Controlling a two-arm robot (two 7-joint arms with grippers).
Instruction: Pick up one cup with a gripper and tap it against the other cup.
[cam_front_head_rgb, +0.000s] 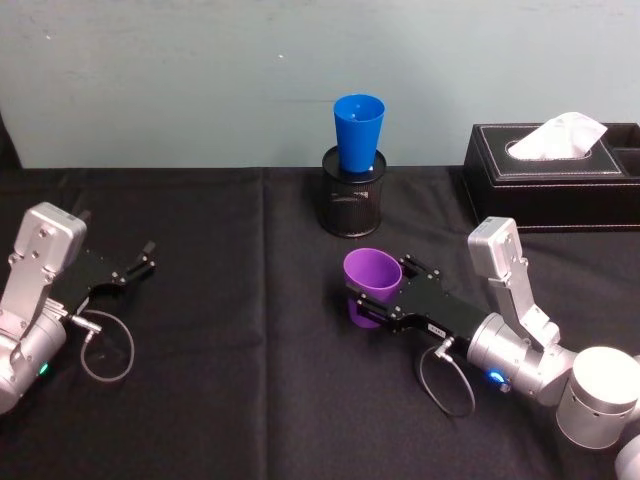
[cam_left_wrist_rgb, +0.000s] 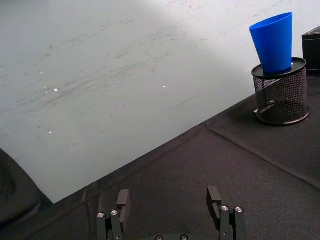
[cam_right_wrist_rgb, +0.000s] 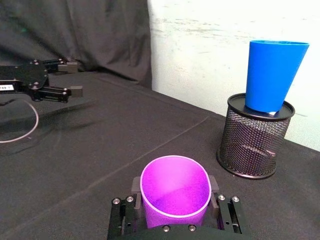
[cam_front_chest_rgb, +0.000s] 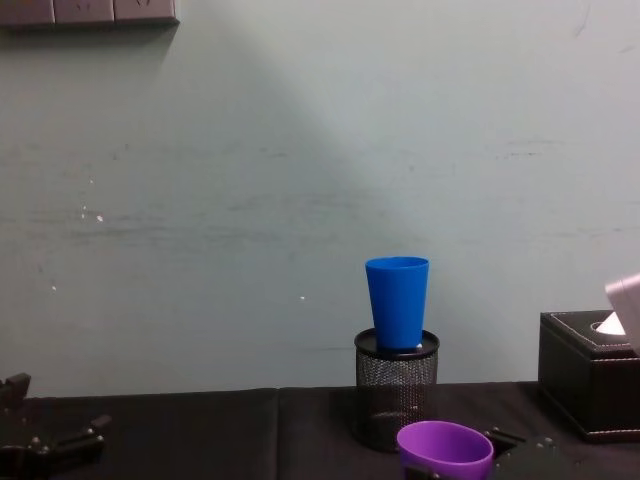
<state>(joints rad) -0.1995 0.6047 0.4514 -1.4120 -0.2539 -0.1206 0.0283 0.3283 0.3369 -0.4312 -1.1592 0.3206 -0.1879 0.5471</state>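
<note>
Right gripper (cam_front_head_rgb: 375, 303) fingers clasp the purple plastic tumbler (cam_front_head_rgb: 370, 275), near the black mesh holder (cam_front_head_rgb: 352, 205) bearing a blue plastic tumbler (cam_front_head_rgb: 358, 130); left gripper (cam_left_wrist_rgb: 168, 200) fingers spread wide.

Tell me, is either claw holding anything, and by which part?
The right claw holds the purple cup by its side wall, a finger on each side below the rim. The left claw is open and holds nothing.
</note>
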